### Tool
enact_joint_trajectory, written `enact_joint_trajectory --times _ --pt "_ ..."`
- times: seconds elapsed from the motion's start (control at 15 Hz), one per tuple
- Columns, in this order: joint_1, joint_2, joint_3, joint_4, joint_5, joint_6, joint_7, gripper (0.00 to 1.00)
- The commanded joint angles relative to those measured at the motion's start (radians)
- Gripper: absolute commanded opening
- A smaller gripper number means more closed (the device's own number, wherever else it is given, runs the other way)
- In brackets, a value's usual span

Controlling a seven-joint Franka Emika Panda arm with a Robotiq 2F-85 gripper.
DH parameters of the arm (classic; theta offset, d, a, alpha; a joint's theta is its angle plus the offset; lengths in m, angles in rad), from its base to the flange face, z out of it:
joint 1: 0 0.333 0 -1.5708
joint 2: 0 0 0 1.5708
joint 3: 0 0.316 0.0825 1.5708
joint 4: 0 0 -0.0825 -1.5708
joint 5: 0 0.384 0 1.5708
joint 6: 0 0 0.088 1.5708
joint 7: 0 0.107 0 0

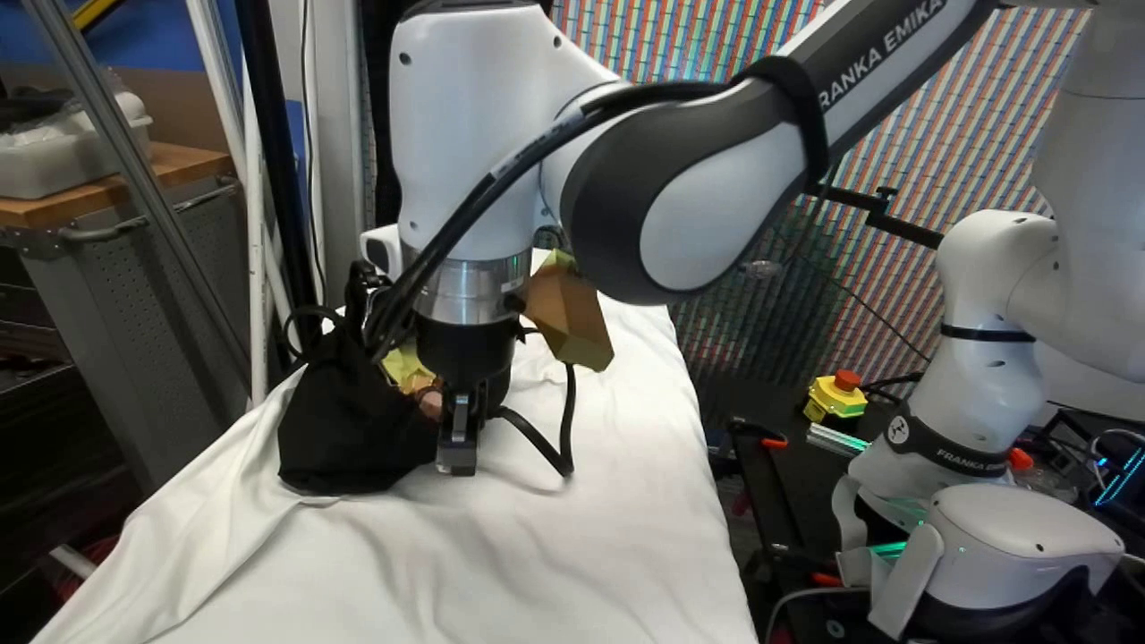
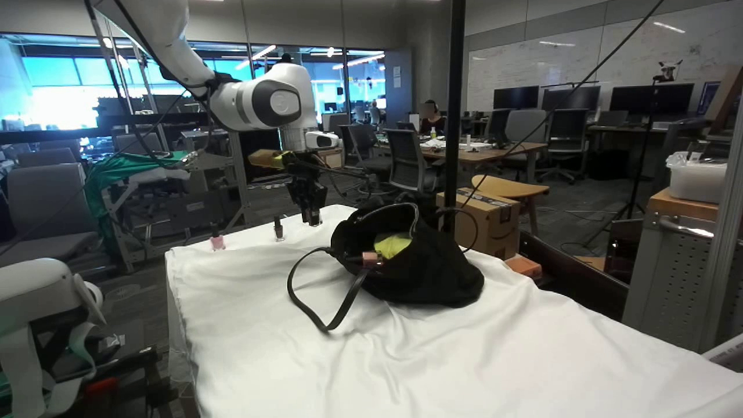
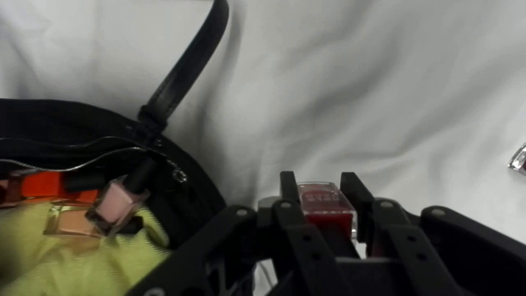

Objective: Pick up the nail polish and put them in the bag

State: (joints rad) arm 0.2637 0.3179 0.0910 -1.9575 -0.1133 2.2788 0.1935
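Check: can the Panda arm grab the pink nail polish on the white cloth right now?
Probably not yet: its claw is shut on a red nail polish bottle. Otherwise, the upright pink nail polish looks free from above in an exterior view.

We have a red nail polish bottle (image 3: 326,199), a black handbag (image 2: 432,273), yellow-green fabric (image 3: 107,267), white tablecloth (image 1: 608,546) and a multicoloured striped backdrop (image 1: 975,152).

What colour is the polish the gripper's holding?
Deep red; the held nail polish shows best in the wrist view.
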Motion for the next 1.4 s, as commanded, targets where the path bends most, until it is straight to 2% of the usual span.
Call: enact_joint_trajectory --times 0.0,0.2,0.67,1.33 --pt "-0.04 -0.073 -0.015 -0.037 -0.022 -0.002 0.008 0.2" --pt "-0.072 -0.083 -0.033 -0.029 -0.024 0.002 0.017 0.2" --pt "-0.11 -0.034 -0.095 0.039 -0.105 0.016 0.134 0.19" --pt "-0.11 0.089 -0.133 0.169 -0.111 0.003 0.227 0.22"
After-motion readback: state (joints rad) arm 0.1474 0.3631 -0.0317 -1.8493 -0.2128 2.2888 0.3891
